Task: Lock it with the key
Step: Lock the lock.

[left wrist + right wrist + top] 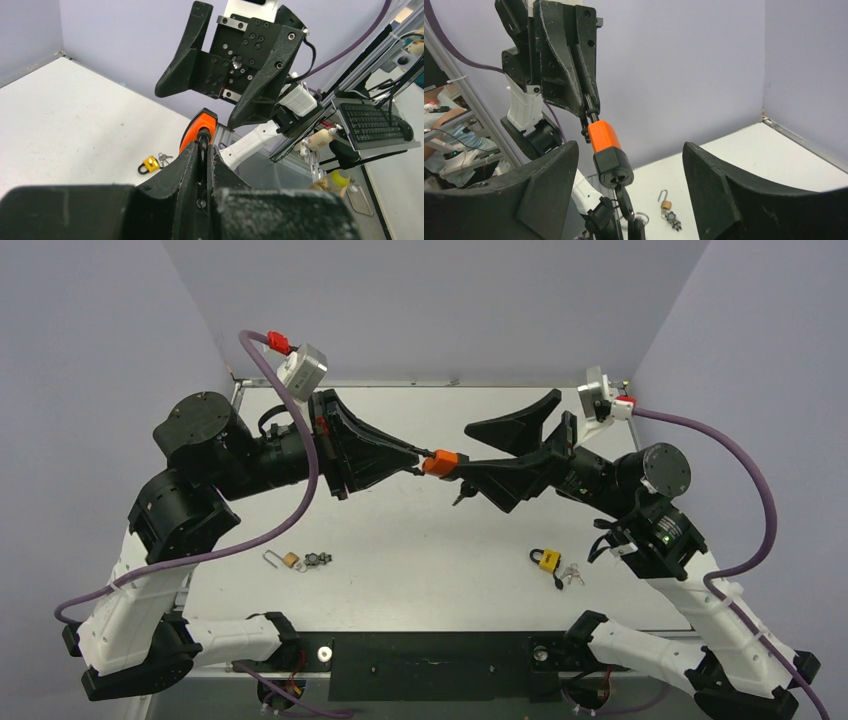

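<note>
An orange padlock (440, 463) with a black base is held in mid-air over the table's middle. My left gripper (415, 462) is shut on its black shackle, which shows in the left wrist view (203, 142) between the closed fingers. A black-headed key (626, 202) sticks in the keyhole at the lock's base (611, 167), with a ring and spare keys hanging below. My right gripper (465, 450) is open, with its fingers on either side of the lock's base and key and not touching them; it also shows in the right wrist view (630, 152).
A small brass padlock (290, 560) with an open shackle and its keys lies at the near left of the white table (400, 570). A yellow padlock (545, 559) with keys (571, 575) lies at the near right. Purple walls enclose the table.
</note>
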You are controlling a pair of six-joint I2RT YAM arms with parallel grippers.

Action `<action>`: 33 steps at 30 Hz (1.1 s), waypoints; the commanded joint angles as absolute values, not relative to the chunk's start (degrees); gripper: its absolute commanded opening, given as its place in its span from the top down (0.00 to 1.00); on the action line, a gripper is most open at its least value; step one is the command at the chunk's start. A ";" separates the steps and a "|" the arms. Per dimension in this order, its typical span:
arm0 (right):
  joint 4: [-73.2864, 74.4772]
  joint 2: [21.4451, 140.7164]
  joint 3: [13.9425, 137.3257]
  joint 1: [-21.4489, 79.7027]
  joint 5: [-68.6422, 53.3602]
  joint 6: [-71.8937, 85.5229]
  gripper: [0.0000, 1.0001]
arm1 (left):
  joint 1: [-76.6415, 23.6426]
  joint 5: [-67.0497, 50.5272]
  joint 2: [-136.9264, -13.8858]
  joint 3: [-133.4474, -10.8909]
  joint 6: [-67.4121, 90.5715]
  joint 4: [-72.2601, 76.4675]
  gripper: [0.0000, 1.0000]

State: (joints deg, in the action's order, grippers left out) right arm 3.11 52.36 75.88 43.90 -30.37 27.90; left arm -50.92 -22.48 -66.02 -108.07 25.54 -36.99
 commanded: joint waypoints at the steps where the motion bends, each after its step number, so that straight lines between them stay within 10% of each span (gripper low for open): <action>1: -6.34 55.54 79.44 43.76 -35.50 30.08 0.31 | -51.06 -20.22 -65.84 -110.47 30.25 -27.34 1.00; 17: -13.38 55.90 76.94 43.65 -39.77 35.61 0.57 | -50.77 -19.36 -66.34 -110.06 32.01 -24.59 1.00; 33: -15.98 56.00 74.29 43.75 -40.39 37.47 0.54 | -50.12 -19.70 -65.61 -108.61 32.79 -22.87 1.00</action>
